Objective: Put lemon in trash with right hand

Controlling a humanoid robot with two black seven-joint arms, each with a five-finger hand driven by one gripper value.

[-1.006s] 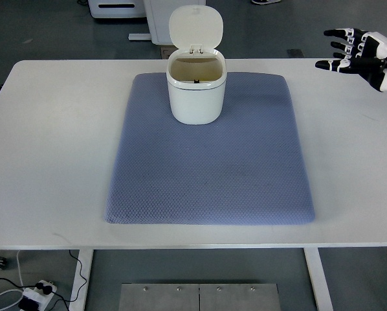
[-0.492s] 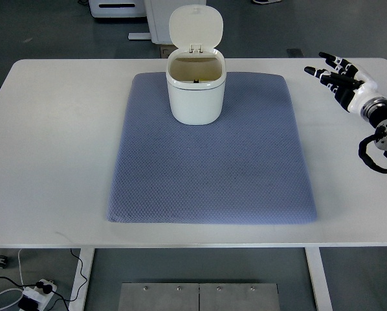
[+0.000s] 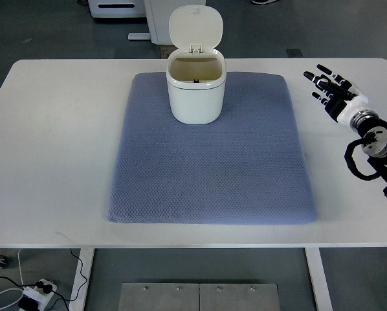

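- Looking down from the top view, the white table (image 3: 44,155) carried a blue-grey quilted mat (image 3: 210,168) over its middle, and everything else is placed against that mat.
- The white trash bin (image 3: 196,91) stood upright on the far part of the mat, a little left of its centre line, with bare mat on every side of it.
- Its lid (image 3: 195,27) was tipped up and back on the hinge, so the mouth faced up and was open; the inside looked pale and shadowed, with only a small dark spot at the near wall.
- The lemon could not be made out anywhere: not on the mat, not on the bare table, and not clearly inside the bin.
- The right hand (image 3: 332,92) sat over the bare table just beyond the mat's far right corner, its arm entering from the right edge.
- Its black-and-white fingers (image 3: 320,79) were spread apart and extended toward the far left, holding nothing.
- Nothing lay on the mat between that hand and the bin.
- Below the table's near edge, a power strip with cables (image 3: 35,293) lay on the floor to the left, and a grey metal plate (image 3: 199,297) sat under the middle.
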